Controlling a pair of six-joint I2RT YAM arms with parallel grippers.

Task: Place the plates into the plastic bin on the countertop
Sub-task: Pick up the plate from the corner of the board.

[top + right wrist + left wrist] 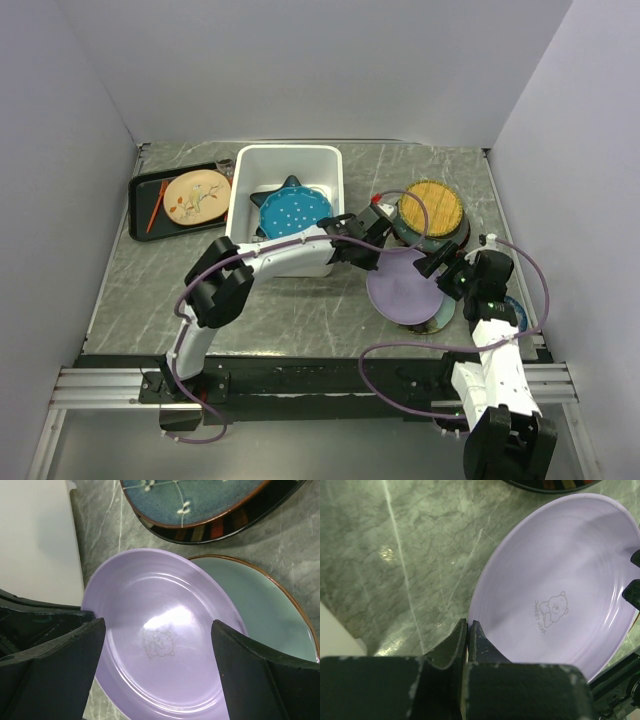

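A lavender plate with a small bear print lies right of the white plastic bin, partly over a pale green plate. My left gripper is shut on the lavender plate's left rim. Over the plate's right side my right gripper hangs open, holding nothing. Inside the bin a teal dotted plate rests on a blue star-shaped plate. A yellow woven-look plate tops a dark teal plate behind.
A black tray at the back left carries a tan patterned plate and an orange stick. The bin's white wall stands just left of the lavender plate. Grey walls close in the marbled countertop on three sides.
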